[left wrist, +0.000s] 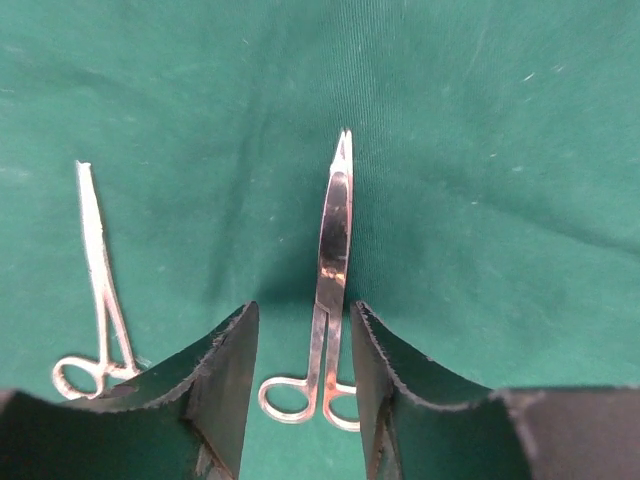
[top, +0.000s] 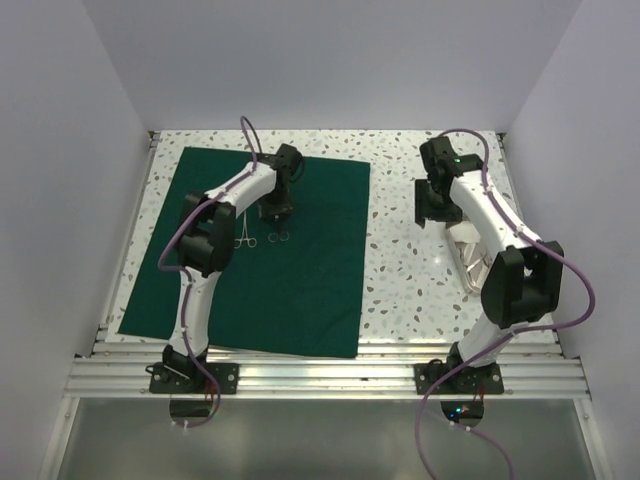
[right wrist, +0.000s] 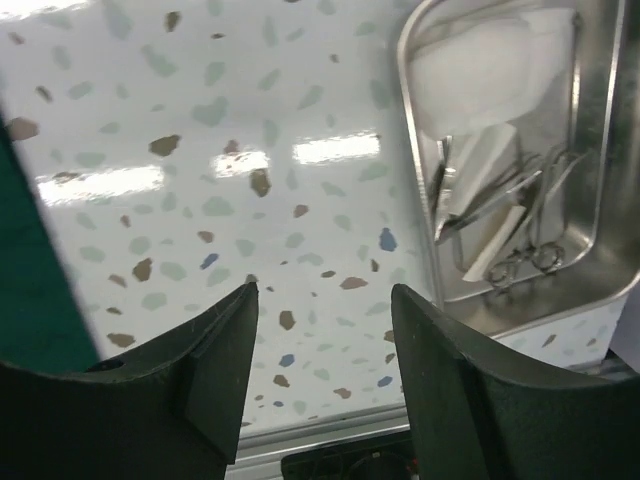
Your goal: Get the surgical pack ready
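Surgical pack [top: 300, 290] lies flat as a sheet over the left half of the tabletop, reaching its near edge. Left gripper [left wrist: 303, 320] hangs low over the sheet's far part, jaws apart, straddling the ring handles of the scissors [left wrist: 333, 230]. 1 clamp [left wrist: 98, 270] lies alongside, apart. Right gripper [right wrist: 322, 300], jaws apart and empty, hovers beside the steel tray [right wrist: 610, 150] at the right edge. Best play, I'd say: close the left on the scissors and straighten them, so both instruments lie parallel.
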Available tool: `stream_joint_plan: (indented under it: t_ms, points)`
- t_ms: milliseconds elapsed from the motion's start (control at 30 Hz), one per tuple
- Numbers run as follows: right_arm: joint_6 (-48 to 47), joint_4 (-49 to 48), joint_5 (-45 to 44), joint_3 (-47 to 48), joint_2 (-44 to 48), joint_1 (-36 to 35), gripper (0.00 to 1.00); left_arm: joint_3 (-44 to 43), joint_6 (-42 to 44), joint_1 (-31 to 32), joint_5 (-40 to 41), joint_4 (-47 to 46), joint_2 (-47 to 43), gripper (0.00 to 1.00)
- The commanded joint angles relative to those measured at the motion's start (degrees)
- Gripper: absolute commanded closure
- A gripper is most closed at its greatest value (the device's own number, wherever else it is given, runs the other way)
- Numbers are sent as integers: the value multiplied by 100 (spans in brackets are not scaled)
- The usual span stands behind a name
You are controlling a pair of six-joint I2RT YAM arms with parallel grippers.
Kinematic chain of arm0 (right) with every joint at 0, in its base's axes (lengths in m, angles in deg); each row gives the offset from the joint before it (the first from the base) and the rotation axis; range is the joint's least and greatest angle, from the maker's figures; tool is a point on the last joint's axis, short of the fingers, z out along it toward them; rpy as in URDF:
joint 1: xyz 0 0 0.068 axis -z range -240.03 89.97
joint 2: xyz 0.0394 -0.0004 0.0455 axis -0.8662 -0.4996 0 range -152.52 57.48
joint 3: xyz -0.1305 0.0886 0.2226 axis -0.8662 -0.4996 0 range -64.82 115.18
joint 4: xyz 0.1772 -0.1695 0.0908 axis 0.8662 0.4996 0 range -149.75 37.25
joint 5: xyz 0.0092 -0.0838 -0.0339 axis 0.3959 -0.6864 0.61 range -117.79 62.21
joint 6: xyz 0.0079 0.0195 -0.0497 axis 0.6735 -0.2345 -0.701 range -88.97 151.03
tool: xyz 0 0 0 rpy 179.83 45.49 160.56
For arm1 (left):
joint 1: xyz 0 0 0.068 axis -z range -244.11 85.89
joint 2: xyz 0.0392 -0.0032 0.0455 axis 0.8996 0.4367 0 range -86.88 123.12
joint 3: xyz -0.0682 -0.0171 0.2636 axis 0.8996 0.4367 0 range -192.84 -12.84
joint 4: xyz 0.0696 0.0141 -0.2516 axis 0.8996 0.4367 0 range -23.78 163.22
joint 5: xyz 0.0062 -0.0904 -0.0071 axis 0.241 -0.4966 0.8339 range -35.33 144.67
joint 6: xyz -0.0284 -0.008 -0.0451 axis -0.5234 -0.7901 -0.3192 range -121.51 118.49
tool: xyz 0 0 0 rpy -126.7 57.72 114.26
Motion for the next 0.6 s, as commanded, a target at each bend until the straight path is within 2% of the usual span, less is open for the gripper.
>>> stream_joint_plan:
  t_ms: [0, 133, 267, 300, 367, 467, 567]
  points:
    - [366, 38, 353, 240, 69, -372, 40, 428, 202, 3, -97, -488, 6, 55]
    - [595, 28, 485, 573, -299, -969, 40, 658, 484, 2, -220, -1005, -64, 56]
    - [902, -76, 800, 907, -633, -1383, 40, 693, 652, 2, -247, -1034, -99, 77]
    - [1025, -147, 1089, 969, -695, -1454, 39, 719, 704, 2, -264, -1043, -134, 90]
    - [1113, -515, 1494, 1101, -827, -1630, 37, 781, 740, 2, -273, -1104, -266, 100]
    - [1385, -1156, 2276, 1241, -1091, -1718, 25, 790, 801, 2, -282, -1017, -459, 100]
    - [2060, -1991, 3076, 1172, -1398, -1709, 21, 886, 915, 2, -431, -999, -766, 100]
